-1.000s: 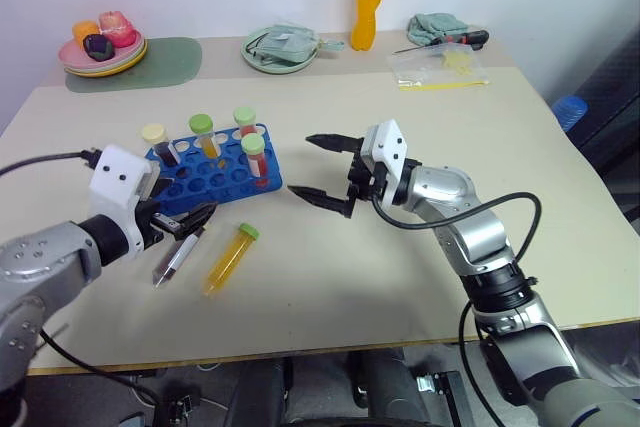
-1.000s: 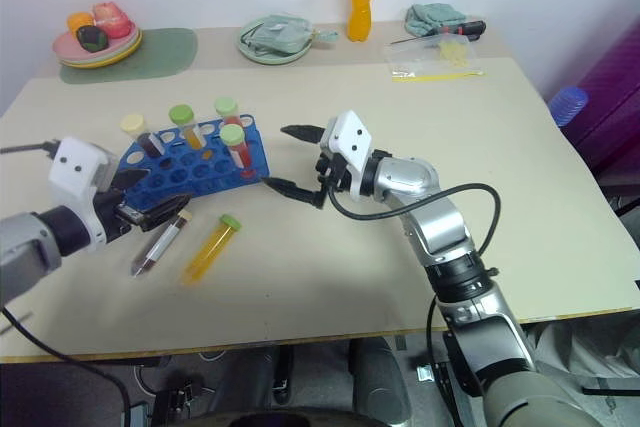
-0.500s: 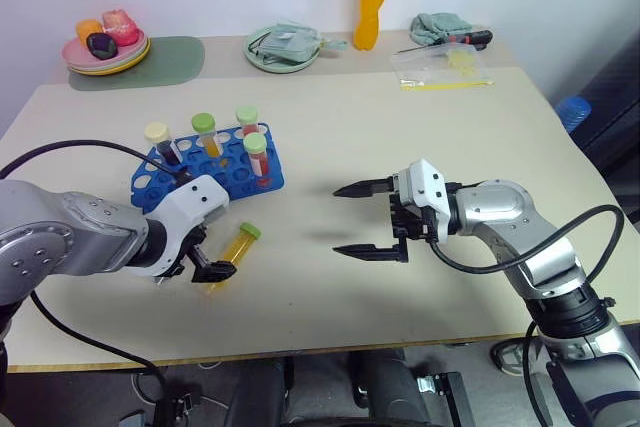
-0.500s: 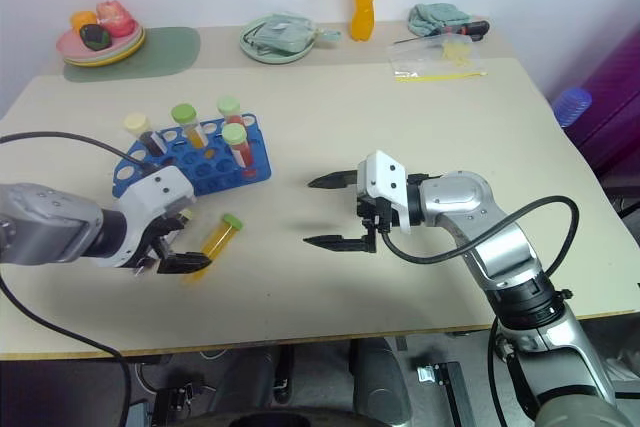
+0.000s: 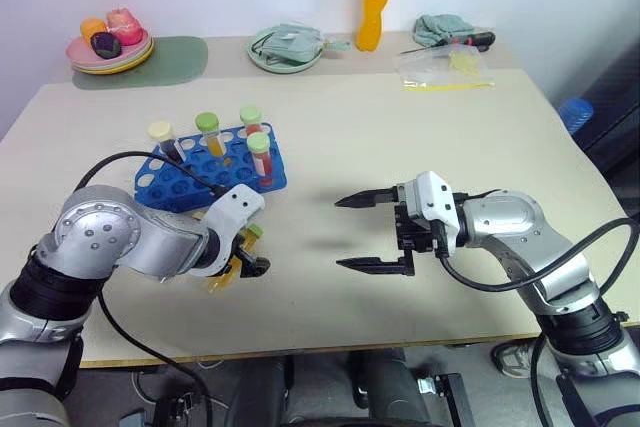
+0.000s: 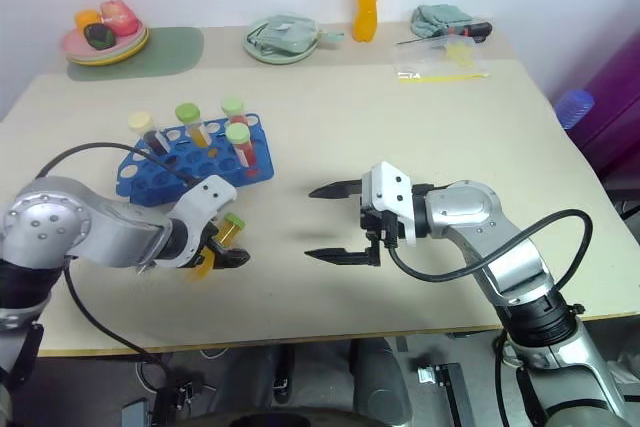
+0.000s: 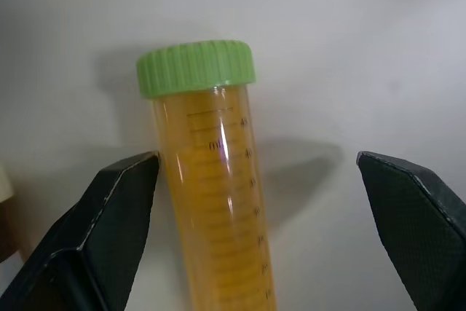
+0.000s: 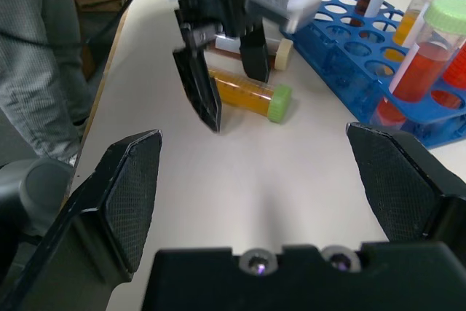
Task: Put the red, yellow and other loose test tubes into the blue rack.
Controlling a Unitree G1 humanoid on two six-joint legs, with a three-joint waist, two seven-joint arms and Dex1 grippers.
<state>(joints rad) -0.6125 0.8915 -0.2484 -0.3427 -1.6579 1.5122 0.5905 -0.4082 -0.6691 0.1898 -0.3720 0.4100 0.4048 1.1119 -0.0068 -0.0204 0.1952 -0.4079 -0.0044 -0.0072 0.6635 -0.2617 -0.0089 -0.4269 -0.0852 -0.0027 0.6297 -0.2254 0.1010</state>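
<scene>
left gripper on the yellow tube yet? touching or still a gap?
Cannot tell. In the left wrist view the left gripper straddles the yellow tube: one finger sits right at the tube's edge with no plain gap, the other stands well clear.

Beige flat-topped counter (image 5: pixel 420 137) carries all items noted. At eleven o'clock, a stack of pink and yellow plates (image 5: pixel 110 53) holding fruit rests on a dark green mat (image 5: pixel 170 55). At twelve o'clock, a pale green dish (image 5: pixel 287 50) holds a folded grey-green item. Just beside it, toward one o'clock, stands an upright orange drink bottle (image 5: pixel 372 2). At one o'clock: a crumpled teal cloth (image 5: pixel 443 26), a red-handled screwdriver (image 5: pixel 462 40), and a clear plastic bag (image 5: pixel 447 69) with yellow contents.
</scene>
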